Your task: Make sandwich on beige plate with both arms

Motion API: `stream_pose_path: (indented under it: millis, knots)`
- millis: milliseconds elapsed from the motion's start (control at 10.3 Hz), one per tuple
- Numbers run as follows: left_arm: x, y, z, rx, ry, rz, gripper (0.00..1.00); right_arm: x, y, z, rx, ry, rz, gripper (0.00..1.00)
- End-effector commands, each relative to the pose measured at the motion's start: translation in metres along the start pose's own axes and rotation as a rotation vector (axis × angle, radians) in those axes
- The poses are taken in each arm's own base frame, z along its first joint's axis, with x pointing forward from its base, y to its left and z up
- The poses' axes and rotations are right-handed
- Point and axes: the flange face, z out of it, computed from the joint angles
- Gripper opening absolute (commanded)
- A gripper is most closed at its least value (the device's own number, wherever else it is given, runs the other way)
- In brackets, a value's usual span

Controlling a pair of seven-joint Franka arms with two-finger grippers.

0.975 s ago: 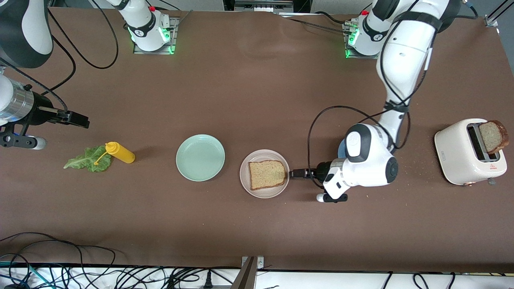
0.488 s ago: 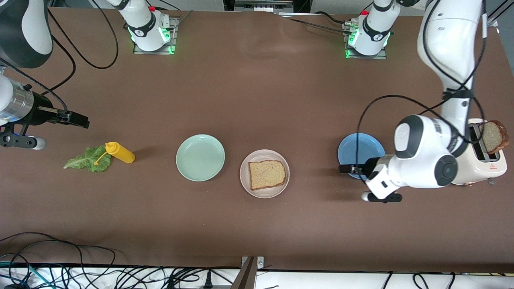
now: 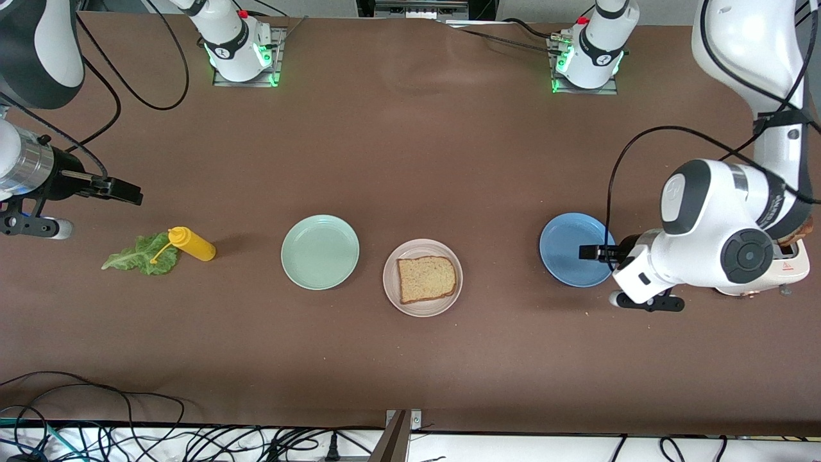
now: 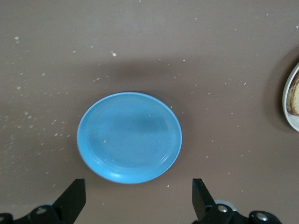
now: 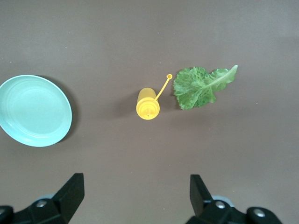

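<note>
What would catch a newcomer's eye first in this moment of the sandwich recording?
A single bread slice lies on the beige plate mid-table, between the mint green plate and the blue plate. The left pincer hangs open over the blue plate. Toward the right arm's end, the lettuce leaf lies beside a yellow bottle, with the right pincer open above the table there.

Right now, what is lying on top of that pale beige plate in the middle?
One slice of bread lies flat on the beige plate, nothing on it. Whatever is under the slice is covered.

Bright, even overhead light; soft short shadows; sharp, glare-free views.
</note>
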Motion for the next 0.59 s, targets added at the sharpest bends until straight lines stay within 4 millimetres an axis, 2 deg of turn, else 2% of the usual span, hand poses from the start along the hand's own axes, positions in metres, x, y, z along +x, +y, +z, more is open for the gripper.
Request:
stream_pose_path:
  millis: [0,98,195,293,488]
  knots:
    - [-0.017,-0.008,-0.023,0.111,0.012,-0.081,1.00,-0.003,0.002,-0.003,0.017,-0.002,-0.002,1.00]
    - [-0.019,-0.010,-0.023,0.112,0.008,-0.086,1.00,-0.003,0.002,-0.003,0.017,-0.002,-0.002,1.00]
    - [-0.032,-0.010,-0.043,0.111,0.027,-0.084,1.00,-0.003,0.002,-0.003,0.017,-0.002,-0.002,1.00]
    - [-0.047,-0.022,-0.058,0.105,0.037,-0.088,1.00,-0.003,0.001,-0.003,0.019,-0.003,-0.002,1.00]
    - [-0.075,-0.029,-0.066,0.108,0.035,-0.096,1.00,-0.003,0.001,-0.003,0.019,-0.003,-0.002,1.00]
